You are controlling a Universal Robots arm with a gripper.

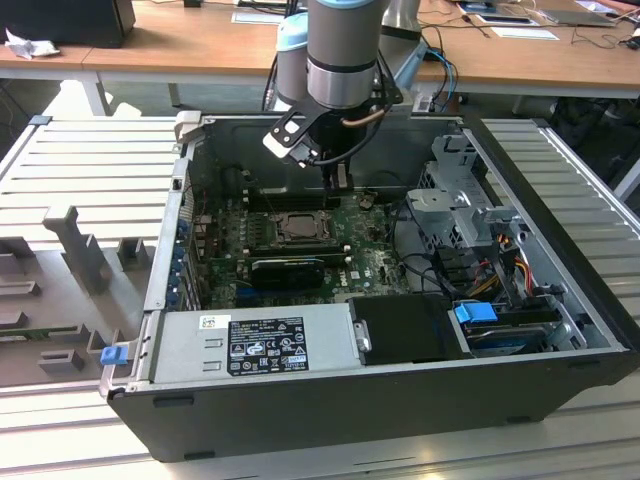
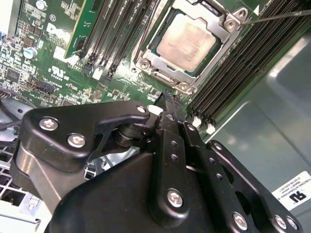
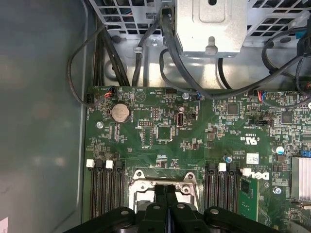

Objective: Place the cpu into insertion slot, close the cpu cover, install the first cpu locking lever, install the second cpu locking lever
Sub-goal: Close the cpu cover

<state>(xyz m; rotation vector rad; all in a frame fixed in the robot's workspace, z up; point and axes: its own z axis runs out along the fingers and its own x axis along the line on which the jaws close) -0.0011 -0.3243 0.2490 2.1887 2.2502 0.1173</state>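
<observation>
My gripper (image 2: 166, 96) is clenched with nothing in it. In the first wrist view the two fingers (image 3: 159, 194) sit pressed flat together.

The cpu (image 2: 187, 41) is already in its socket, and the cover (image 2: 160, 73) looks folded down over it, with the chip showing through the square opening.

The socket lies just past my fingertips, the way they point. In the exterior view that puts it toward the exterior view's left of me and nearer the camera. The chip is square, so it has no real long axis. The long thing is a thin wire lever (image 2: 277, 15) running out from one socket corner across the memory slots (image 2: 252, 63), and I'd say it isn't latched.

Labels: a white sticker on the power supply (image 1: 265, 345), another on the case floor (image 2: 291, 194), plus white print on the board (image 3: 165, 131).
</observation>
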